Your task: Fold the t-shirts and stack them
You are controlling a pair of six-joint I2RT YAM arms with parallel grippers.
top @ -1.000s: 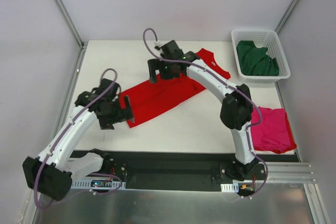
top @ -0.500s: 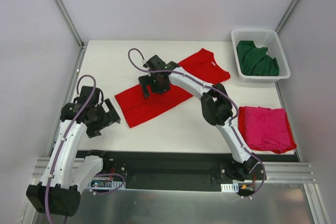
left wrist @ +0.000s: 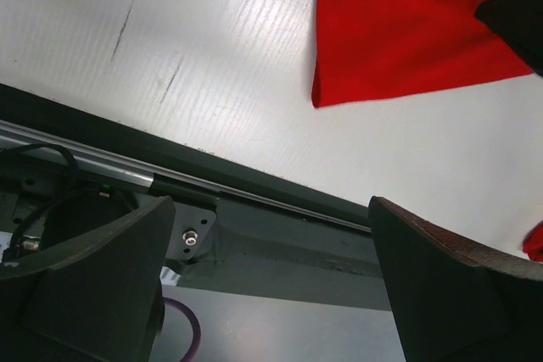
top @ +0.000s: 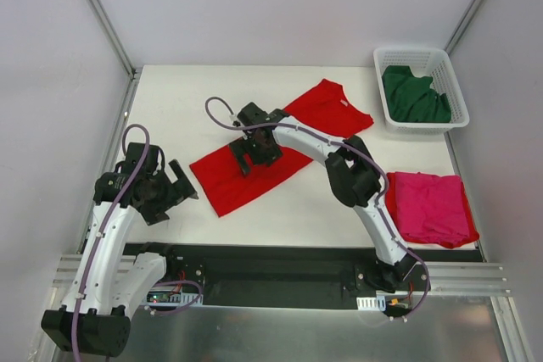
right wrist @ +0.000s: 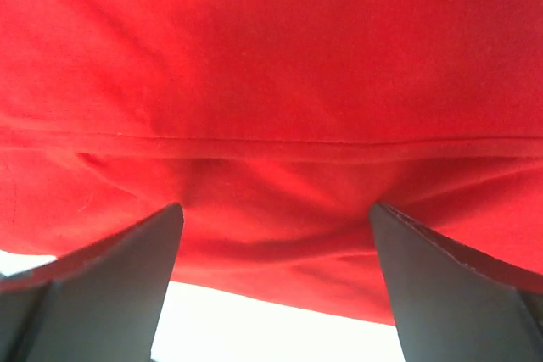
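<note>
A bright red t-shirt, folded into a long strip, lies diagonally across the middle of the table. My right gripper hovers low over its left half. It is open, with red cloth filling the space under and between the fingers, close to the strip's near edge. My left gripper stands open and empty to the left of the shirt's lower corner. A folded magenta-pink t-shirt lies at the right. A dark green t-shirt is bunched in the basket.
The white lattice basket stands at the back right corner. The black base rail runs along the table's near edge, just below my left gripper. Grey walls enclose the table on the left, back and right.
My right gripper came nearer along the red shirt, dropping low over its left half. My left arm pulled back to the left, away from the shirt's corner.
</note>
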